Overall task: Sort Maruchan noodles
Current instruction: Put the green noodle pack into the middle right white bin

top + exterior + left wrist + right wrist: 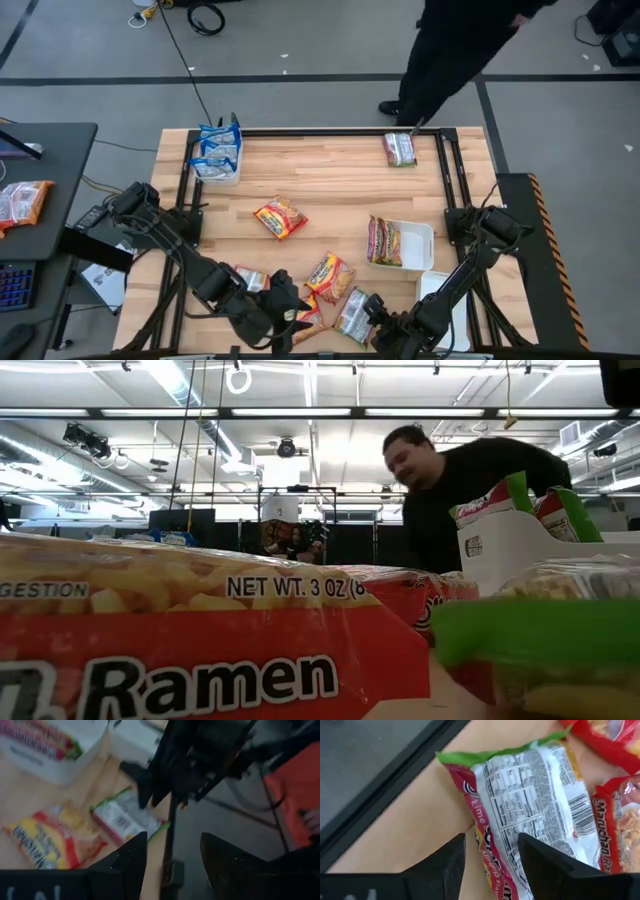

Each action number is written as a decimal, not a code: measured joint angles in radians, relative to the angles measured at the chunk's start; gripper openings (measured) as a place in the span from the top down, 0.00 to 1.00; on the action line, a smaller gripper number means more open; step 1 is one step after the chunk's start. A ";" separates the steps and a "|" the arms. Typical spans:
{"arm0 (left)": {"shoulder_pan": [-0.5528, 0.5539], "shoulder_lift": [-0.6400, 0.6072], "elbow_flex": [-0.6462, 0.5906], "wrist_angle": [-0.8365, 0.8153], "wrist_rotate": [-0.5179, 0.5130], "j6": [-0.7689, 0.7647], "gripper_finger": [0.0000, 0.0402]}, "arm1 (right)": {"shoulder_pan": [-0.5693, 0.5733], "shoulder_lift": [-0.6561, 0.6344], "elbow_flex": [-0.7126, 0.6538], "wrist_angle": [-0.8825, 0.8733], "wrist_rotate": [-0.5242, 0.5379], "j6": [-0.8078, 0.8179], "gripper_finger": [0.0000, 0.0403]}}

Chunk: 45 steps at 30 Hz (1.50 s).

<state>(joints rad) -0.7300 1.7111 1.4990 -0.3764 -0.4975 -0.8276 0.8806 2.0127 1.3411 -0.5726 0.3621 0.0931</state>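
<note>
Pressed close against the low camera is a red packet (200,650) reading "Ramen", with a green-edged one (540,650) beside it. From above, the noodles lie scattered: a cluster of red-yellow packets (330,277) at the 6 o'clock edge of the tabletop (330,165), another (280,217) near centre, one (400,149) at 1 o'clock, blue ones in a tray (218,150) at 11 o'clock, and pinkish-green ones in a tray (400,243) at 4 o'clock. The right end effector (490,855) hangs with fingers spread over the green-edged packet (535,795), lying label-down at 6 o'clock. The left end effector (170,862) is also parted, empty, near the same cluster. A person (450,50) stands beyond 12 o'clock. These packets look light, with a crinkly, slippery film over a brittle noodle block; a hard squeeze would likely crack it. The best hold is probably across the flat body from a free edge, since the sealed ends would flex and slip.
</note>
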 joint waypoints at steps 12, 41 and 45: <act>-0.043 0.001 0.000 0.041 -0.135 0.023 0.53 | -0.024 0.027 0.003 0.022 0.050 0.049 0.79; 0.153 -0.162 -0.001 -0.049 0.227 0.398 0.53 | -0.347 -0.568 0.212 -0.712 -0.556 0.323 1.00; 0.165 -0.157 -0.001 -0.049 0.233 0.429 0.53 | -0.360 -0.596 0.172 -0.935 -0.512 0.178 1.00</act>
<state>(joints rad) -0.5652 1.5542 1.4983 -0.4254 -0.2648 -0.3985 0.5202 1.4172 1.5134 -1.5074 -0.1500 0.2706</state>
